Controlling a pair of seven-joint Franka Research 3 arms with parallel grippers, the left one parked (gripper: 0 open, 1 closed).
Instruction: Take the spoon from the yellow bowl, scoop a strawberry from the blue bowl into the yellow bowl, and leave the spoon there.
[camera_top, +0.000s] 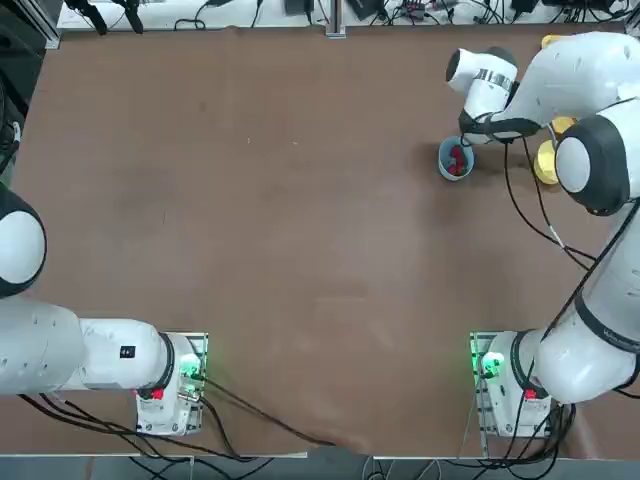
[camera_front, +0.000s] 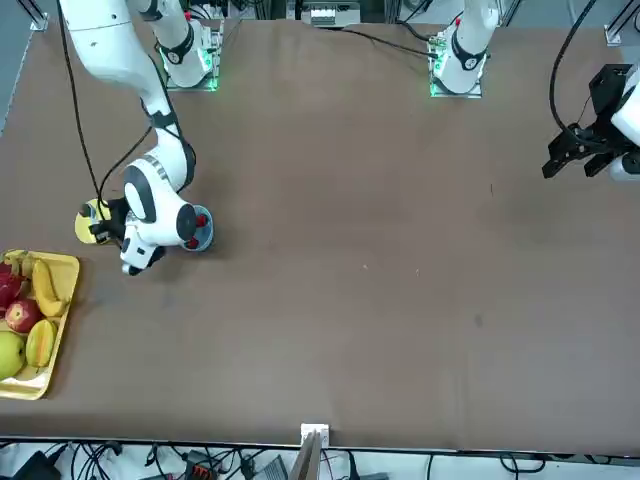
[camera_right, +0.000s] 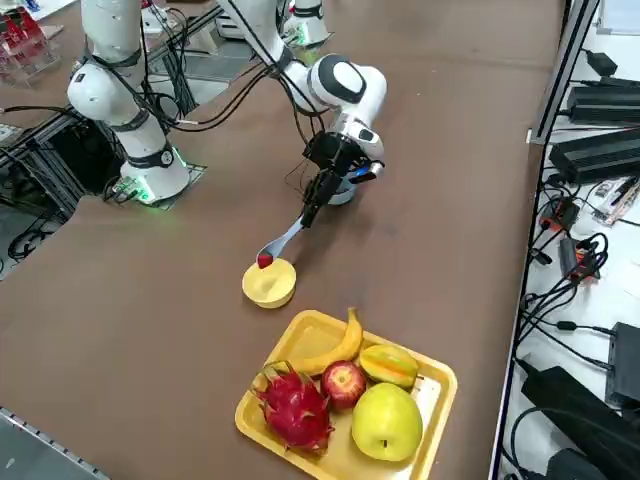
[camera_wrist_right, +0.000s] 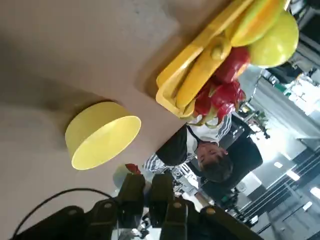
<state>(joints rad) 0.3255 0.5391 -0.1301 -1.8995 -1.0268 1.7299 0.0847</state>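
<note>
My right gripper is shut on the handle of the pale spoon, which slopes down toward the yellow bowl. A small red strawberry lies in the spoon's scoop, just above the yellow bowl's near rim. In the wrist view the two fingers stand close together, with the strawberry on the spoon tip beside the yellow bowl. The blue bowl holds more red strawberries and sits right behind the gripper; the yellow bowl is partly hidden by the arm.
A rectangular yellow fruit tray with a banana, apples and a dragon fruit sits close beyond the yellow bowl, near the table's right edge. A seated person shows past the table in the wrist view.
</note>
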